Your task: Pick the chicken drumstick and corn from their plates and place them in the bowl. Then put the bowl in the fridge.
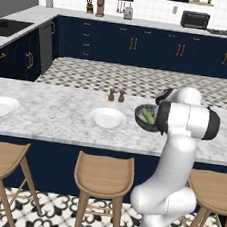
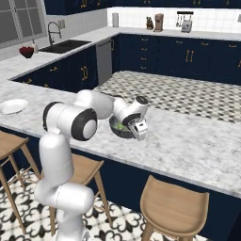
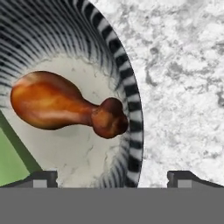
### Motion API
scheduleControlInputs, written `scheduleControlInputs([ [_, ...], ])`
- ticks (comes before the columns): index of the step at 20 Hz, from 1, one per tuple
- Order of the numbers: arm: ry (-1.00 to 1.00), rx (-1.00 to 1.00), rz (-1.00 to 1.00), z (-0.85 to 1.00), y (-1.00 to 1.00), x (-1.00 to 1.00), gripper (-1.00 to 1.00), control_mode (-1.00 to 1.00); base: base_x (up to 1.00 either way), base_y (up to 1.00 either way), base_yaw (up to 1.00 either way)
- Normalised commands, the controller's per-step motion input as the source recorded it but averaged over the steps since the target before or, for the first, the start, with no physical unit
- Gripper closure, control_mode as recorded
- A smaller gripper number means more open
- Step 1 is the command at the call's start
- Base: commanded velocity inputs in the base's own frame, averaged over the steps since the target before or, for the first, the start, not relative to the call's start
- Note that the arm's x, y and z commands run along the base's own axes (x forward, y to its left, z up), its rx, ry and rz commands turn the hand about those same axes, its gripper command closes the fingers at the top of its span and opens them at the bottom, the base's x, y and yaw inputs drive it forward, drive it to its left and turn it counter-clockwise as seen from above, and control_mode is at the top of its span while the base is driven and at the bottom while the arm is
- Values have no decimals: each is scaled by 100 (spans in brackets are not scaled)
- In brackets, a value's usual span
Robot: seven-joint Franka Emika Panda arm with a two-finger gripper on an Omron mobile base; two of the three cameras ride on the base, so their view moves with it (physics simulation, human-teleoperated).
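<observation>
The dark bowl [image 1: 141, 120] stands on the marble island counter, partly hidden behind my arm in the left base view. Inside it lie the reddish-brown chicken drumstick [image 3: 61, 105] and the green corn [image 3: 9, 162], seen also as a green cob [image 1: 147, 113]. My gripper [image 2: 140, 135] hangs open just above the bowl's right rim [image 2: 117, 132], fingers pointing down with nothing between them. The bowl's striped inner wall [image 3: 118, 57] curves through the hand view. Two white plates [image 1: 107, 118] [image 1: 0, 106] lie bare to the left of the bowl. The fridge is out of view.
Two small shakers [image 1: 116, 95] stand at the island's far edge behind the middle plate. Wooden stools [image 1: 103, 172] line the near side of the island. Navy cabinets and a sink [image 2: 63, 46] lie beyond the tiled floor.
</observation>
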Motion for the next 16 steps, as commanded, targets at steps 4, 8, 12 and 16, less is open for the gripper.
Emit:
scheduleControlInputs([
  [4,0,0,0,-24,0,3,-100,-100,0,0,0],
  [8,0,0,-4,-27,18,0,100,-100,0,0,0],
  [12,0,-1,-6,-36,52,0,100,-100,0,0,0],
  [16,2,-1,-2,-13,21,-1,100,-100,0,0,0],
])
